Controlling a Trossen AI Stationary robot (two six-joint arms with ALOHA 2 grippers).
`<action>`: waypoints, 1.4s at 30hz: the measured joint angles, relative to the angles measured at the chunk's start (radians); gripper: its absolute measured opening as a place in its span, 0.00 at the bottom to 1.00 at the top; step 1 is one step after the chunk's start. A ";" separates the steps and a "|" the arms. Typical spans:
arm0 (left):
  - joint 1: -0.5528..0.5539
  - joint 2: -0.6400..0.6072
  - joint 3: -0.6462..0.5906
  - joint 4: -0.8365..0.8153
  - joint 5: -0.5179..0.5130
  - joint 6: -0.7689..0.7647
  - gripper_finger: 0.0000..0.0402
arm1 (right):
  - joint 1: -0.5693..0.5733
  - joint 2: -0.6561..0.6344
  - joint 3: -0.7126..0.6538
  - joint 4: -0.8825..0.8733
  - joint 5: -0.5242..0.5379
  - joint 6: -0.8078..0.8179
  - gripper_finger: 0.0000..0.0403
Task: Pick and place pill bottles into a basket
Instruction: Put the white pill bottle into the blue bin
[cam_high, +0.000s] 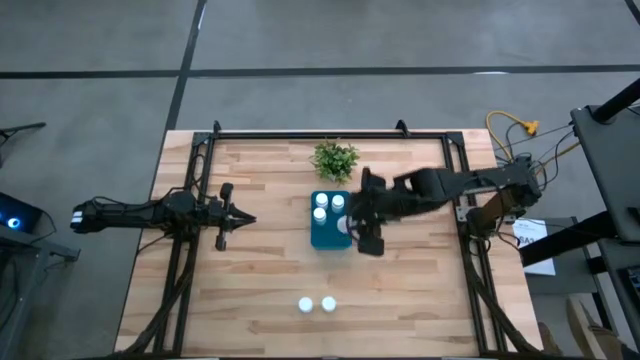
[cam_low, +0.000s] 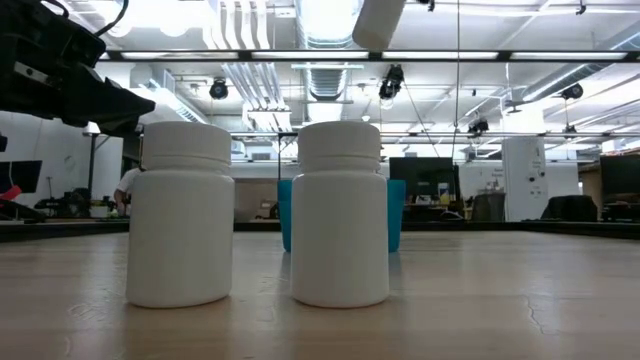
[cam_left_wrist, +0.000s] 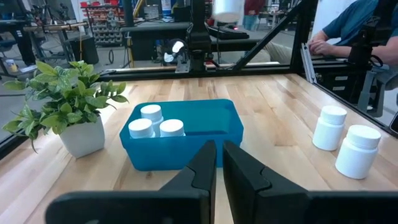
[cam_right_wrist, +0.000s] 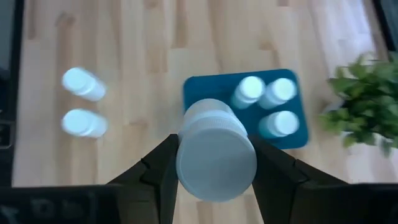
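Observation:
The teal basket (cam_high: 328, 236) stands at mid-table with three white pill bottles (cam_high: 321, 201) upright in its far part; they also show in the right wrist view (cam_right_wrist: 280, 91). Two more pill bottles (cam_high: 317, 304) stand on their bases near the table's near edge, and show large in the low view (cam_low: 340, 215). My right gripper (cam_high: 352, 228) hangs over the basket's right part, shut on a sixth pill bottle (cam_right_wrist: 216, 149). My left gripper (cam_high: 240, 220) waits shut and empty to the left of the basket, pointing at it (cam_left_wrist: 219, 168). My right gripper pinches the bottle between its two fingers (cam_right_wrist: 158, 169), which lie on opposite sides of the bottle's body (cam_right_wrist: 185, 155). The fingers come from above, pointing down. The bottle is lifted clear, well above the basket (cam_right_wrist: 205, 87); it shows high up in the left wrist view (cam_left_wrist: 229, 7).
A small green plant (cam_high: 335, 158) in a white pot stands just beyond the basket, toward the far edge. A dark frame (cam_high: 300, 132) rims the table. A person (cam_left_wrist: 348, 25) sits beyond the table's right side. Bare wood lies around the two standing bottles.

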 joint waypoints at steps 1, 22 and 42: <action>0.000 0.000 0.000 0.000 0.000 0.000 0.03 | -0.019 -0.004 0.000 0.000 -0.010 -0.009 0.36; 0.000 0.002 0.000 0.000 0.000 0.000 0.03 | -0.284 -0.010 0.129 -0.100 -0.160 -0.123 0.36; 0.000 0.002 0.000 0.000 0.000 0.000 0.03 | -0.306 0.114 0.154 -0.141 -0.197 -0.168 0.36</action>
